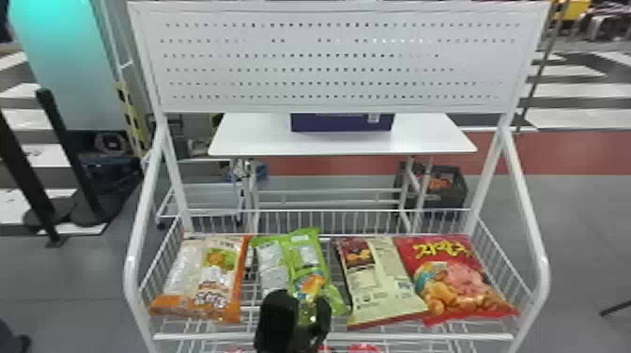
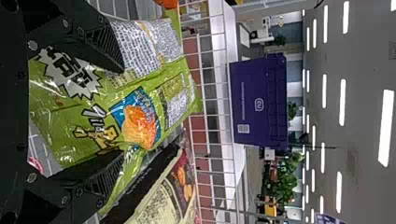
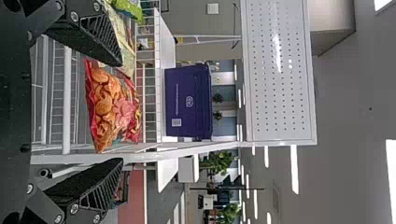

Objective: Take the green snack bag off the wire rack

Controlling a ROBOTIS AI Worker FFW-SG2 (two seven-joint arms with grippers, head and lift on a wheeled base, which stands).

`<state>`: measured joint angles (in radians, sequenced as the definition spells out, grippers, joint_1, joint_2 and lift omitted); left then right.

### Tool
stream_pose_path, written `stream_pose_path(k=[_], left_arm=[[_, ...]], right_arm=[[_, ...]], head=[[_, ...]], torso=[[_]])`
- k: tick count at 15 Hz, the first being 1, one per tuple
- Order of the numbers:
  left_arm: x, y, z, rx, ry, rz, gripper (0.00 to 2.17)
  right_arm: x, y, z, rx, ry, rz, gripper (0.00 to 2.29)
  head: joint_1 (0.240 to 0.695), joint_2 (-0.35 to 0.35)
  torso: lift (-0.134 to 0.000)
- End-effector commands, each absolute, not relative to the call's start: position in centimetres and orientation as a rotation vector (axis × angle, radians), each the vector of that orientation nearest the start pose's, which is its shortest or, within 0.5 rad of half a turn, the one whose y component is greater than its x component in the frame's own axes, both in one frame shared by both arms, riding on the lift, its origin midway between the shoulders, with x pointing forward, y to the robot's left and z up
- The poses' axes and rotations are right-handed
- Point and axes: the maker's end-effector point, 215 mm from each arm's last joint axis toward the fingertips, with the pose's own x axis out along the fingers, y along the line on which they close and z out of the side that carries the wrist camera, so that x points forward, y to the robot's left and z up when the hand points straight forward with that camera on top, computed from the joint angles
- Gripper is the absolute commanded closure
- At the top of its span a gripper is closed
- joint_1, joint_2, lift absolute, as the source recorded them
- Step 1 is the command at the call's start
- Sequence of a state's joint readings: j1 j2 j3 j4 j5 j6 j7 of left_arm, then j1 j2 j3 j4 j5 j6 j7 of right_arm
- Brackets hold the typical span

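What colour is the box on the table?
The box is bluish purple, clearest in the left wrist view.

Live now: glossy film against white-coated metal.
I'm seeing the green snack bag (image 2: pixel 56 119) in slick, crinkled plastic film, throwing back bright glints, and the red snack bag (image 1: pixel 474 307) shines too; the wire rack (image 1: pixel 375 336) looks like smooth painted metal, its pegboard (image 1: pixel 328 105) lightly glossy, the purple crate (image 2: pixel 259 123) smooth plastic, while my left gripper (image 1: pixel 305 303) shows ridged, matt black fingers.
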<state>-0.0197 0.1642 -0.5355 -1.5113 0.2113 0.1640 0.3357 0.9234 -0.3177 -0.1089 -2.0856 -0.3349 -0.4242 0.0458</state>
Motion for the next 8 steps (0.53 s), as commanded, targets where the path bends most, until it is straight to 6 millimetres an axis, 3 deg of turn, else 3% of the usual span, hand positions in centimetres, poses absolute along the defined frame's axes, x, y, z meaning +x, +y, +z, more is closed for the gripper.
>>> stream_pose_path(k=[1,2,3,7,8], left_arm=[[52.8,6.0,-46.6,0.08,0.319,-0.188,1.22],[52.6,6.0,-46.6,0.078,0.327,-0.187,1.58],[52.4,5.9,-45.8,0.07,0.313,-0.194,1.69],[51.0,4.4,-41.3,0.012,0.24,-0.228,1.72],[50.4,4.9,-40.8,0.013,0.229,-0.228,1.72]], right_arm=[[31.9,-29.6,-32.9,0.03,-0.029,0.103,0.17],[31.9,-29.5,-32.8,0.03,-0.031,0.105,0.17],[31.9,-29.6,-32.7,0.03,-0.034,0.103,0.17],[31.9,-29.6,-32.7,0.029,-0.034,0.104,0.17],[32.0,-29.5,-32.8,0.029,-0.032,0.105,0.17]], head=[[0.499,0.0],[0.499,0.0],[0.499,0.0],[0.499,0.0],[0.499,0.0]], torso=[[0.0],[0.0],[0.0],[0.0],[0.0]])
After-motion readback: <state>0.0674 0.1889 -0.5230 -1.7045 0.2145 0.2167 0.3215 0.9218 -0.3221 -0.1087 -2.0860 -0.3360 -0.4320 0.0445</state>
